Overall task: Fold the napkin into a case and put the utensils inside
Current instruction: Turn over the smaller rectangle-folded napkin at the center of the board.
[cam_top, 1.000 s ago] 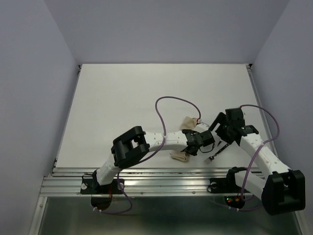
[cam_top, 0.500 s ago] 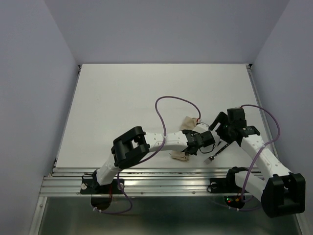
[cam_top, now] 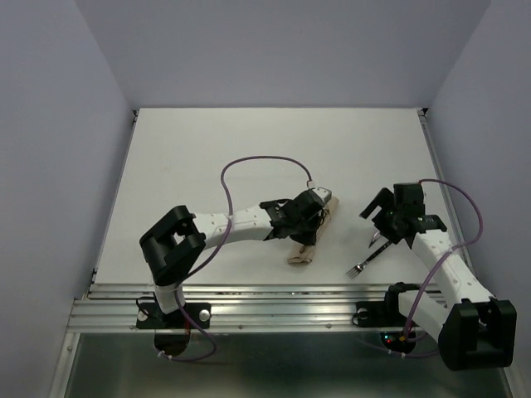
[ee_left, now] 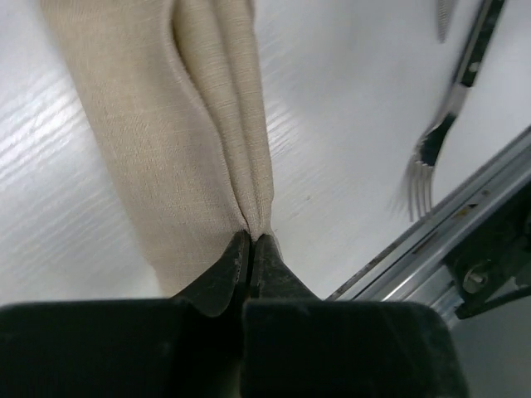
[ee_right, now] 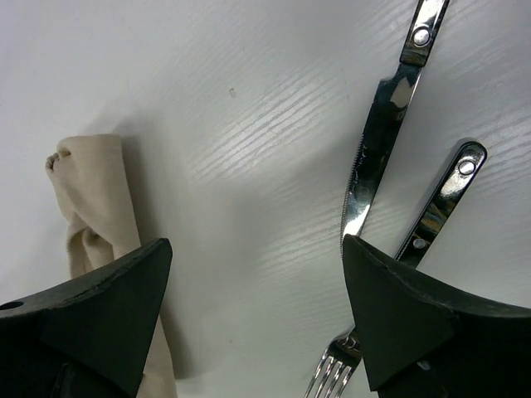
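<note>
The napkin is a narrow beige folded strip right of the table's middle, near the front; in the left wrist view its layers run away from the jaws. My left gripper is shut on a pinched fold of the napkin. The fork and the silver-bladed knife lie side by side on the table right of the napkin. My right gripper hangs open above them, holding nothing.
The aluminium rail runs along the near table edge, close to the fork's tines. A purple cable loops over the left arm, another over the right. White table stretches behind and to the left.
My left gripper closed onto the napkin fold and moved left and farther back as its elbow swung left. The right gripper drifted slightly right.
</note>
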You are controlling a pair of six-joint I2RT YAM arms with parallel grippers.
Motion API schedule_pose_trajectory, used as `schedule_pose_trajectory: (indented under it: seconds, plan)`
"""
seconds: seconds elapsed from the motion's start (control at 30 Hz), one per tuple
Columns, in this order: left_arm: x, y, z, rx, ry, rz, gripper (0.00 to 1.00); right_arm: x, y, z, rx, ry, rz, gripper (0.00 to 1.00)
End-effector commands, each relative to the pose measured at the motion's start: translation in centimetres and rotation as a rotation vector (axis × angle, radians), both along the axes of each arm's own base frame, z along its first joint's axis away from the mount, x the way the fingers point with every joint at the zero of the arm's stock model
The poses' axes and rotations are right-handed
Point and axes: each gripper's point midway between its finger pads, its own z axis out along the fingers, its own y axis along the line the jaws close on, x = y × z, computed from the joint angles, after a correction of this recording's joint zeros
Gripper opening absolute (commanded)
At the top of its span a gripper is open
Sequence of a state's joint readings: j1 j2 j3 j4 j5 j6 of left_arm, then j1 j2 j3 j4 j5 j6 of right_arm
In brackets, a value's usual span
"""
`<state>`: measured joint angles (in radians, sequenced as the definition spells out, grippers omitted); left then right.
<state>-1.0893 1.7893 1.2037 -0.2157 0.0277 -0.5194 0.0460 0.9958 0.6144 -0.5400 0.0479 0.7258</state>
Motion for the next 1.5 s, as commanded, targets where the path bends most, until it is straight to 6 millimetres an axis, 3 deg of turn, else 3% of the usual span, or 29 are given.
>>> schedule_pose_trajectory:
  seconds: [0.0,0.33,0.6,0.7,0.93,1.47]
  plan:
    - [-0.2,-3.5,5.3,-0.208,-0.059,-0.178,0.00,0.6,-0.4,1.2,0.006,-0.046,-0.026,0.89]
    - [-0.4,-6.0,6.7,-0.354,-0.047,-0.329,0.00,0.7,-0.6,1.3,0.014,-0.050,-0.027,0.88]
    - [1.5,-7.6,8.4,-0.556,-0.006,-0.398,0.00,1.0,-1.3,1.6,0.017,-0.051,-0.047,0.88]
    - [3.7,-7.4,6.8,-0.561,0.024,-0.344,0.00,1.1,-1.5,1.8,0.017,-0.058,-0.070,0.88]
    - [5.8,-6.3,3.8,-0.570,0.091,-0.288,0.00,1.2,-1.8,1.8,0.000,-0.070,-0.071,0.89]
    - [9.1,-2.2,1.8,-0.607,0.144,-0.212,0.00,1.1,-2.1,0.9,-0.022,-0.044,-0.070,0.89]
